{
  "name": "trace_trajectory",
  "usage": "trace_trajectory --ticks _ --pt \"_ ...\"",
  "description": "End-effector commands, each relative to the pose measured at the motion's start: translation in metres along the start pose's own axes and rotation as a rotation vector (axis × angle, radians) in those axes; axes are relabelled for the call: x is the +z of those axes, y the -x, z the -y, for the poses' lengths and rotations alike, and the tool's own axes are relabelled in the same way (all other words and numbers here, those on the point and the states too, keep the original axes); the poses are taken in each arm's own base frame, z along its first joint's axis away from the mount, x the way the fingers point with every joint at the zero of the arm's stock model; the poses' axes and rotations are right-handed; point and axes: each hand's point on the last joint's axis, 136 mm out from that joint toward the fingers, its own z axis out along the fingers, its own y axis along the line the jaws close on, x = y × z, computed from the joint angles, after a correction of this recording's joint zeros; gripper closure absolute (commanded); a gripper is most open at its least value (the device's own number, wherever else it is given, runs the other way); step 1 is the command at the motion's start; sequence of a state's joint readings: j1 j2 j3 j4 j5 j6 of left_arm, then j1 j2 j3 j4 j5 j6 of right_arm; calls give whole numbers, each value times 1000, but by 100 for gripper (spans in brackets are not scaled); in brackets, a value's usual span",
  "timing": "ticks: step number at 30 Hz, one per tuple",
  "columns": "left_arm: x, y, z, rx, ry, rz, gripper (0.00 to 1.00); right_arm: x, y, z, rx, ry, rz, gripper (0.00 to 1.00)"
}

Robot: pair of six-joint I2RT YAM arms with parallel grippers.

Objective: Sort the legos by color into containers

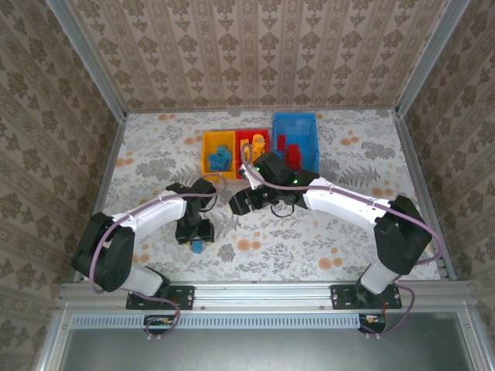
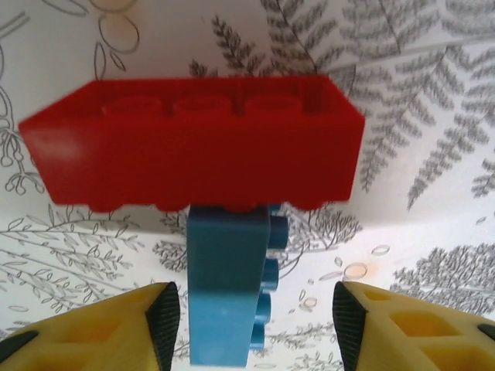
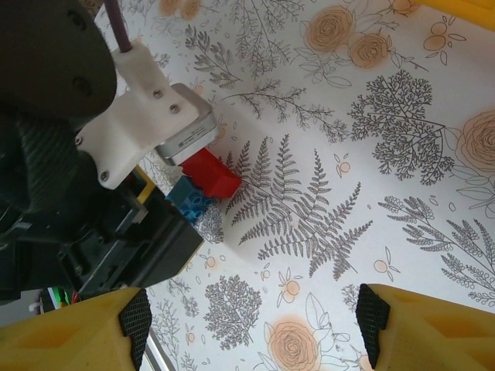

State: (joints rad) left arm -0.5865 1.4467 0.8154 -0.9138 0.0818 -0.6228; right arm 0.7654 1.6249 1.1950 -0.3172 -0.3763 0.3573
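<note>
Yellow fingers (image 2: pixel 85 344) of the left gripper (image 2: pixel 255 328), jaws spread, straddle a blue brick (image 2: pixel 228 294) without clamping it. A red brick (image 2: pixel 193 154) lies across the blue brick's far end on the floral table (image 2: pixel 433 116). Left arm extended, wrist pointing down. Right gripper (image 3: pixel 251 325), jaws spread and empty, hovers close by. Yellow bin (image 1: pixel 206 154), red bin (image 1: pixel 253 132) and blue bin (image 1: pixel 295 116) stand behind, apart from both bricks.

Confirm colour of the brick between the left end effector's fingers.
It's a blue brick, seen best in the left wrist view.
</note>
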Motion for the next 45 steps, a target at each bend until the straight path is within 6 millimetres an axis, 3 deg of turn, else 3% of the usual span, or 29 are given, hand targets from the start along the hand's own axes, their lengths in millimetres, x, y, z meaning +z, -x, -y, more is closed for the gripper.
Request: trace_trajectory --ticks 1,5,9,12,17,21,26,31,34,40,45 --pt "10 4 1 5 -9 2 50 -7 2 -7 -23 30 1 27" --pt "14 4 4 10 -22 4 63 -6 2 -6 -21 26 -4 28" --pt "4 5 2 19 -11 32 70 -7 5 -6 -21 19 -2 30" --pt "-20 8 12 44 -33 79 76 -14 11 -3 -10 2 23 30" --pt "-87 29 38 39 -125 203 78 -38 35 11 42 -34 138 31" --pt "-138 79 50 33 -170 289 78 -57 58 20 88 -52 246 31" --pt "-170 168 48 -13 -203 385 78 -67 85 23 103 -53 317 31" --pt "-164 251 41 -34 -160 402 78 -65 99 32 105 -72 314 31" --pt "-151 286 41 -41 -135 400 78 -63 105 36 99 -80 303 31" --pt "-127 326 48 -58 -115 405 77 -57 112 37 90 -85 282 31" --pt "-112 334 53 -71 -120 389 76 -52 108 38 103 -73 266 31"
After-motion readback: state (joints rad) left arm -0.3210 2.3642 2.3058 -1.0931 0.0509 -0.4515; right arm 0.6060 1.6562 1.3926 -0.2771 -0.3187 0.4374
